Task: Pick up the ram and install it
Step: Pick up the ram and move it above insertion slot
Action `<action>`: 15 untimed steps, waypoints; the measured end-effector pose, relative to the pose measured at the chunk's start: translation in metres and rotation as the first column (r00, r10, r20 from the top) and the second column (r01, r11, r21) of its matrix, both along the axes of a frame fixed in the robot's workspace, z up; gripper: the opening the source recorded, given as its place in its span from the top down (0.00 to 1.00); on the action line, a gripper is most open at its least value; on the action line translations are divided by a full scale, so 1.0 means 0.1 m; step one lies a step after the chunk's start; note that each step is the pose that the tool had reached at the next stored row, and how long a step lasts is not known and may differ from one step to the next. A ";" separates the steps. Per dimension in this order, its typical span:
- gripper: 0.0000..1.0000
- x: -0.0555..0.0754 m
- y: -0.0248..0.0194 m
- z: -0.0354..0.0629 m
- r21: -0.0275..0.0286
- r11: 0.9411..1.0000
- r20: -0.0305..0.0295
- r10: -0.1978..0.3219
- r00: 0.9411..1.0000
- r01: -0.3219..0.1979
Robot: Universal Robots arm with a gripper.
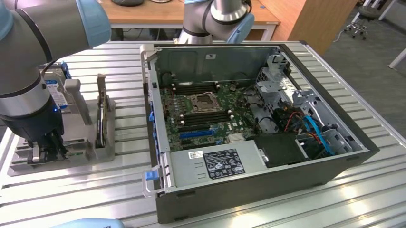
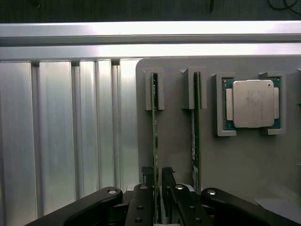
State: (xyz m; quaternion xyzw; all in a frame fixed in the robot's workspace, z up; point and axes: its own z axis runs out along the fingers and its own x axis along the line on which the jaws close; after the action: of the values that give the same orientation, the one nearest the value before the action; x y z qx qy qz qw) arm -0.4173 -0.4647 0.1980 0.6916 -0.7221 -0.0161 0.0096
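Where the claw [image 2: 157, 178] hangs over the grey holder [image 2: 174, 141], it stands around the near end of one ram stick [image 2: 154, 127], with one side of the claw on each face of the thin green board. Whether it pinches the board or only stands close to it, I cannot tell. The ram stick stands on its edge in a slot of the holder, and its far end sits between two small grey posts. A second stick [image 2: 195, 136] stands just beside it, parallel, in its own slot. Past that, a processor chip [image 2: 253, 103] lies flat in a square frame of the same holder, silver top up. The holder rests on a table of aluminium slats [image 2: 70, 141].

From outside, the claw [image 1: 47, 149] is low at the exterior view's left, under the arm [image 1: 28, 71]. A blue-labelled hard drive [image 1: 58, 97] stands behind it. To the exterior view's right lies an open computer case [image 1: 266, 190] with a green main board [image 1: 190, 114] and a processor socket [image 1: 204, 100]. Farther away are a wooden desk [image 1: 190, 14] and an office chair [image 1: 362, 19].
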 end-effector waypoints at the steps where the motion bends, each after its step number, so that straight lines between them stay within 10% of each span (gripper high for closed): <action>1: 0.79 0.00 0.000 0.000 0.000 1.000 0.000 0.000 1.000 0.000; 15: 0.79 0.00 -0.013 0.000 0.002 1.000 0.000 0.000 1.000 0.000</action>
State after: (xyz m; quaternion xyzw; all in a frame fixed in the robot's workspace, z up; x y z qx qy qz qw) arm -0.4173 -0.4660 0.1980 0.6916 -0.7220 -0.0169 0.0089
